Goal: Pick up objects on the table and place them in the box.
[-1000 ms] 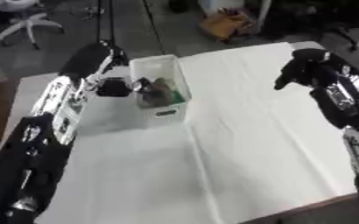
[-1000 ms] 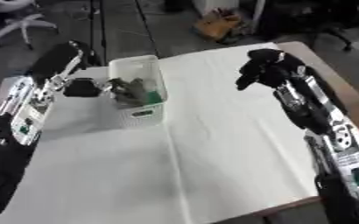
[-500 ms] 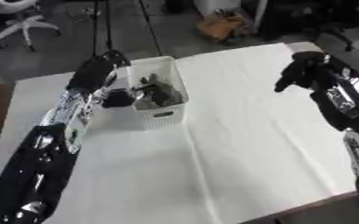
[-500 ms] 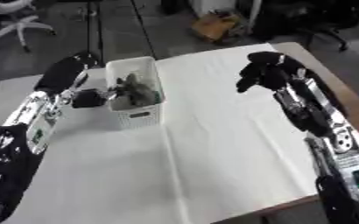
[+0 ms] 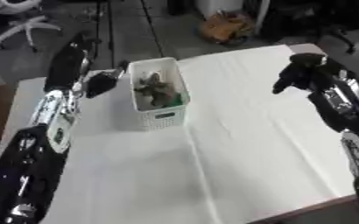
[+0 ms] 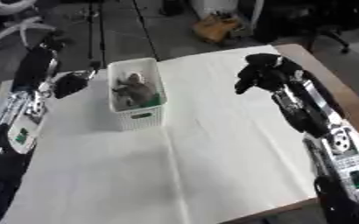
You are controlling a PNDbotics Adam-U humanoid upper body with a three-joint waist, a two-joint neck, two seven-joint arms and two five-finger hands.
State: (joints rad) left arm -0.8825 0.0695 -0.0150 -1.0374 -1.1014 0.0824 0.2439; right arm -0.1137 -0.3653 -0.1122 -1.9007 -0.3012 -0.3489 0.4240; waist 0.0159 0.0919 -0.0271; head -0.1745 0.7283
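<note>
- White box [image 5: 158,94] standing on the far left part of the table [image 5: 236,153], already holding a heap of dark and greenish stuff, too jumbled to name piece by piece
- Left hand [image 5: 100,83] just beside the box's left wall, near its far end, outside the rim; fingers look spread with nothing visible in them, so open and empty as far as can be told
- Right hand [image 6: 261,74] held up over the far right of the table, well apart from the box, fingers bent downward, gripping nothing visible
- No loose item showing anywhere on the white tablecloth, near or far
- Looks like the tail end of the job: everything in sight sits inside the box, so probably just past a drop-off on the left side
- Next move, best guess: check the cloth for leftovers, and if there really is nothing, pull both arms back to rest
- Worth watching the left hand so close to the box wall, could nudge it sideways on the way out
</note>
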